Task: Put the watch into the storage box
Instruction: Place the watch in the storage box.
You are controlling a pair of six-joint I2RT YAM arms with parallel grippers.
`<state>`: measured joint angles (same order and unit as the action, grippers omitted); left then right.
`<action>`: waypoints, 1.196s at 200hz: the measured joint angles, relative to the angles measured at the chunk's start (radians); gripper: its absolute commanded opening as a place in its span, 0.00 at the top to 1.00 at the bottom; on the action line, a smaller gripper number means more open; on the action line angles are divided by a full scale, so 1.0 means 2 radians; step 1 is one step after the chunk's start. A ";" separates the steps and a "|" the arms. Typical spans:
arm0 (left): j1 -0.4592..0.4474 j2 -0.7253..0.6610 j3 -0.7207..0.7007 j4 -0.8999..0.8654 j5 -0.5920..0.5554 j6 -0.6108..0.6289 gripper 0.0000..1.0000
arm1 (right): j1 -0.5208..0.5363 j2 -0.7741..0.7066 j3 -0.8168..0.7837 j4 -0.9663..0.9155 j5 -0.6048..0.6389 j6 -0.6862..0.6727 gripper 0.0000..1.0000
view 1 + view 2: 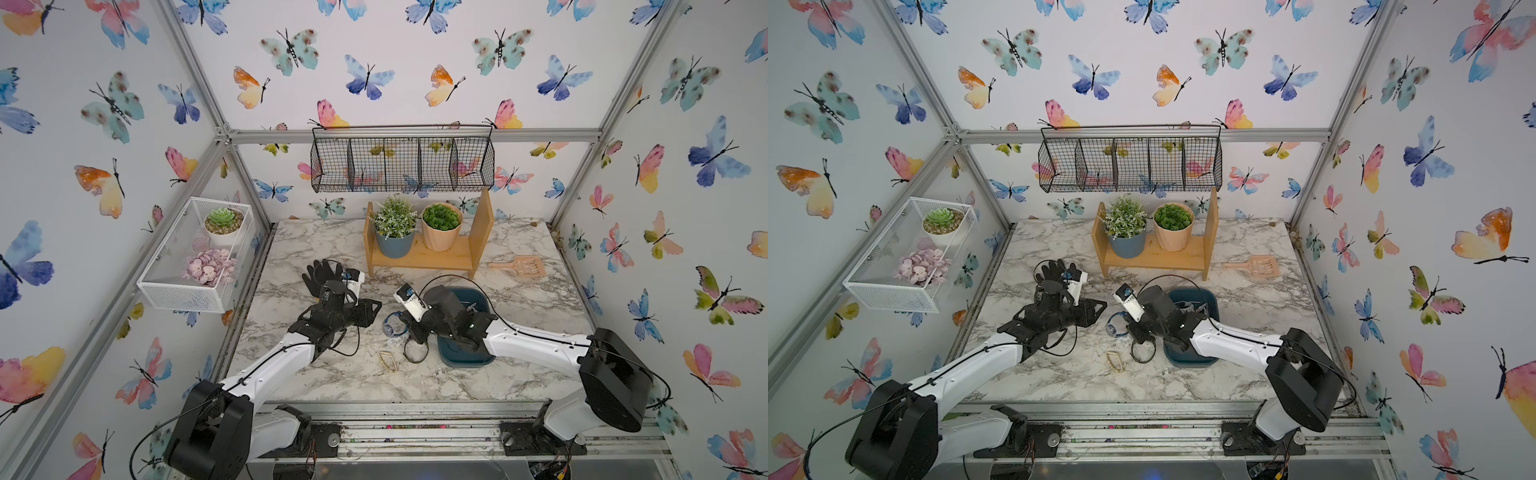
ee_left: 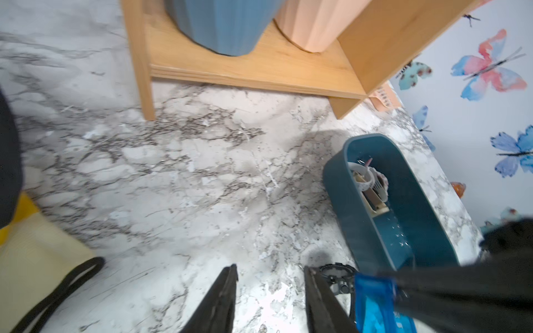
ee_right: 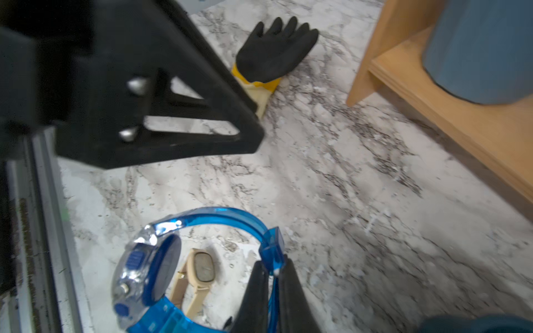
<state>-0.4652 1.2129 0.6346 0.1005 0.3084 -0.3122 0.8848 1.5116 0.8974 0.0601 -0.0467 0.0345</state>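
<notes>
A translucent blue watch (image 3: 150, 265) hangs by its strap from my right gripper (image 3: 274, 266), which is shut on the strap. In both top views this watch (image 1: 392, 324) (image 1: 1115, 324) is just left of the dark teal storage box (image 1: 482, 297) (image 1: 1210, 299). My right arm reaches across the box and hides much of it. The left wrist view shows the box (image 2: 337, 178) holding a pale-strapped watch. My left gripper (image 2: 271, 271) (image 1: 374, 308) is open and empty over bare marble, left of the blue watch.
A black watch (image 1: 415, 351) and a beige watch (image 3: 199, 271) lie on the marble near the front of the box. A black glove (image 1: 322, 272) lies behind the left arm. A wooden shelf (image 1: 419, 257) with two pots, a pink scoop (image 1: 523, 266) and wall baskets (image 1: 401, 162) stand further back.
</notes>
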 measured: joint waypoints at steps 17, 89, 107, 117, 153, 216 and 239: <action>-0.020 0.005 0.005 0.008 0.005 0.003 0.57 | -0.032 -0.020 -0.017 -0.007 0.005 0.010 0.98; -0.068 0.044 0.014 0.047 0.023 0.010 0.57 | -0.131 -0.098 -0.055 -0.053 0.016 0.076 0.98; -0.074 0.055 0.019 0.051 0.030 0.014 0.56 | -0.140 -0.103 -0.064 -0.068 0.023 0.090 0.98; -0.076 0.059 0.023 0.054 0.032 0.017 0.56 | -0.146 -0.104 -0.074 -0.075 0.024 0.098 0.98; -0.076 0.064 0.029 0.064 0.045 0.026 0.56 | -0.167 -0.104 -0.105 -0.110 0.029 0.122 0.98; -0.076 0.072 0.029 0.064 0.047 0.035 0.57 | -0.171 -0.084 -0.109 -0.117 0.034 0.130 0.98; -0.076 0.072 0.029 0.064 0.047 0.035 0.56 | -0.171 -0.084 -0.113 -0.116 0.034 0.130 0.98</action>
<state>-0.6174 1.3571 0.6922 0.2276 0.4019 -0.2413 0.5423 1.3437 0.6720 -0.1719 0.0216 0.2951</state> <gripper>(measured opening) 0.436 0.083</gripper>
